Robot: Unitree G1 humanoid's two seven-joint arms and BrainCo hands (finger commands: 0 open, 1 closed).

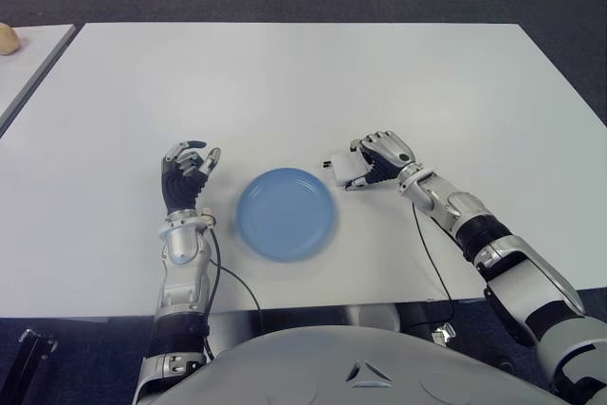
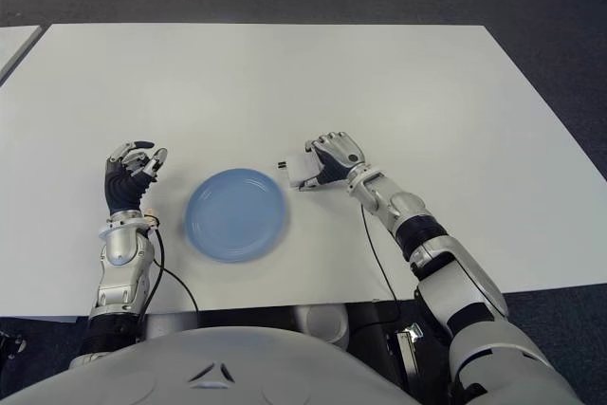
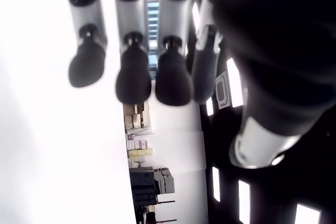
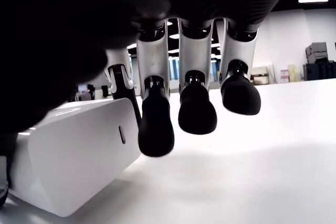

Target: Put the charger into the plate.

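Note:
The white charger (image 1: 340, 170) lies on the white table just right of the blue plate (image 1: 285, 215), its prongs pointing toward the plate. My right hand (image 1: 365, 170) comes in from the right, shut on the charger, with its thumb and index finger at the charger's sides. In the right wrist view the charger (image 4: 68, 161) appears to rest on the table, with the fingertips (image 4: 197, 111) hanging beside it. Nothing lies in the plate. My left hand (image 1: 187, 170) shows left of the plate, idle, with relaxed fingers (image 3: 134, 80) holding nothing.
The white table (image 1: 303, 82) stretches far back and to both sides. A second table at the far left carries a tan object (image 1: 8, 38). Dark carpet lies beyond the far edge. A black cable (image 1: 237, 282) runs by my left forearm.

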